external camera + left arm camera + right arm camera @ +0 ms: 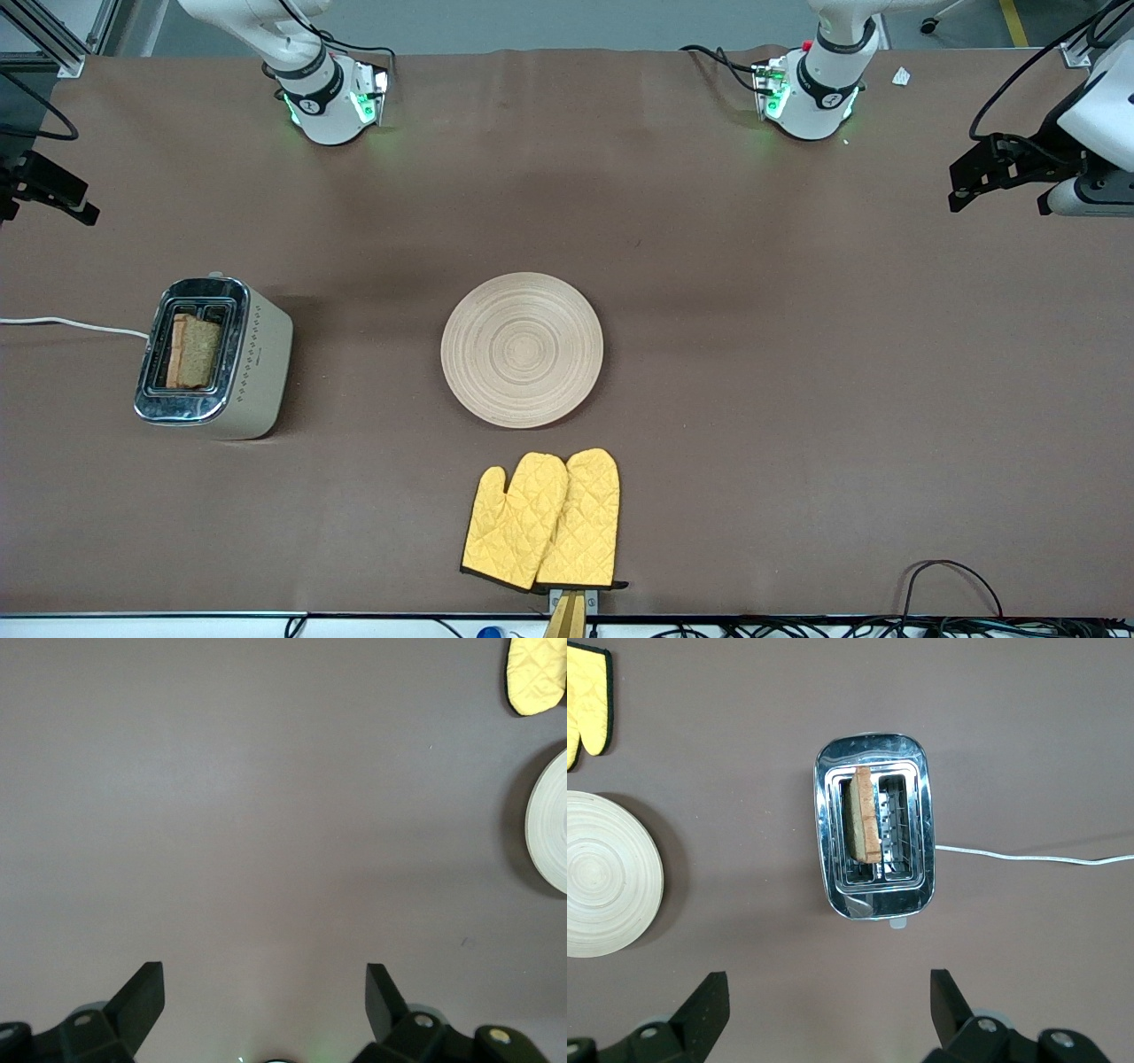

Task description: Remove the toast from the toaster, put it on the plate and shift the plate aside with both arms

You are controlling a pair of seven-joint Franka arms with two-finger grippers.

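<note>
The toast [193, 352] stands upright in one slot of the toaster [261, 363] toward the right arm's end of the table. It also shows in the right wrist view [866, 815]. The plate [522, 349] lies bare in the middle of the table. It also shows in the left wrist view [551, 824] and the right wrist view [602, 873]. My right gripper [828, 988] is open and empty, high over the table beside the toaster, at the edge of the front view [53, 190]. My left gripper [266, 979] is open and empty, high over bare table at the left arm's end [974, 173].
Two yellow quilted oven mitts [545, 518] lie side by side nearer to the front camera than the plate. They also show in the wrist views [536, 673] [586, 695]. A white cord [71, 325] runs from the toaster off the table's end. Cables lie along the front edge.
</note>
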